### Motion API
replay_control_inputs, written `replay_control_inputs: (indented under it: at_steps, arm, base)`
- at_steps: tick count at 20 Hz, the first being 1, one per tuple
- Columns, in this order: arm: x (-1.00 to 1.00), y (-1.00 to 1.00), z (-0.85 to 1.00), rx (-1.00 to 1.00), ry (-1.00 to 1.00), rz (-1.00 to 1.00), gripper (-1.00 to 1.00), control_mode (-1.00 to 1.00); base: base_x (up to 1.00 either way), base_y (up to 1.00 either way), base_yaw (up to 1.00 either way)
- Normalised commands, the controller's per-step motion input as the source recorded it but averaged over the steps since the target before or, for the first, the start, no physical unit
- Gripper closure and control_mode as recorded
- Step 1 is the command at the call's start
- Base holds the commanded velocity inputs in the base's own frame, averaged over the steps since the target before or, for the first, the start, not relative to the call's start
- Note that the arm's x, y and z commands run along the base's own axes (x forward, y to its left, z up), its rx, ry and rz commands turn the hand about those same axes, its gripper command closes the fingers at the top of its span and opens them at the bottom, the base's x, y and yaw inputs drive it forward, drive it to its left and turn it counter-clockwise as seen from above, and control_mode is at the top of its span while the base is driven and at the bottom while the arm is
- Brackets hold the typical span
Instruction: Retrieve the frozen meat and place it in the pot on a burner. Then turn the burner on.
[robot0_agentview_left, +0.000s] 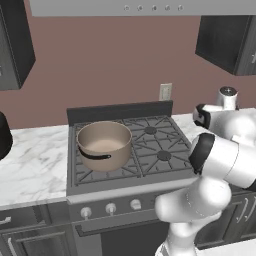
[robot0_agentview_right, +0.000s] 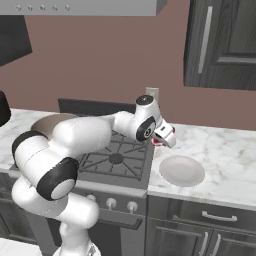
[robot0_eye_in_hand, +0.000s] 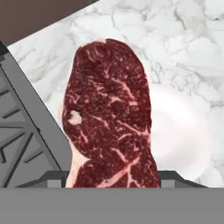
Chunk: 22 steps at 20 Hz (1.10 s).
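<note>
While the robot's dark two-fingered hand (robot0_agentview_right: 161, 140) is gripping the marbled red-pink slab of frozen meat (robot0_eye_in_hand: 109, 118) above the white marble desk (robot0_agentview_right: 225, 145), far from the tan-beige metal pot (robot0_agentview_left: 104, 145), a loosening pinch would risk a drop.

Arm (robot0_agentview_left: 220, 160) built of glossy white rounded shells, thick and tubular. Joints marked by dark, near-black bands between shells; wide black collar seen at elbow (robot0_agentview_right: 59, 180). Round black cap with small light mark set on wrist (robot0_agentview_right: 145, 100). Black ring seen on wrist side. Gripper (robot0_agentview_right: 167, 136) body white, blocky. No cables, screws or markings made out.
</note>
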Motion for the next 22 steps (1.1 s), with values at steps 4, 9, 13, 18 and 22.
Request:
replay_control_inputs:
  at_steps: [4,9,13,18,22]
  arm:
    - [0.00,0.44,0.37,0.05,0.00,0.11,1.00,-1.00]
    - [-0.02,0.56,0.13,0.05,0.11,0.23,1.00,-1.00]
    - [-0.19,0.39,0.06,0.02,0.05,0.13,1.00,-1.00]
    - [-0.08,0.10,0.00,0.00,0.01,0.04,1.00,-1.00]
    - [0.00,0.03,0.00,0.00,0.00,0.00,1.00,-1.00]
  base:
    - [0.00,0.00,0.00]
    - [0.00,0.00,0.00]
    - [0.00,0.00,0.00]
    - [0.00,0.00,0.00]
    - [0.00,0.00,0.00]
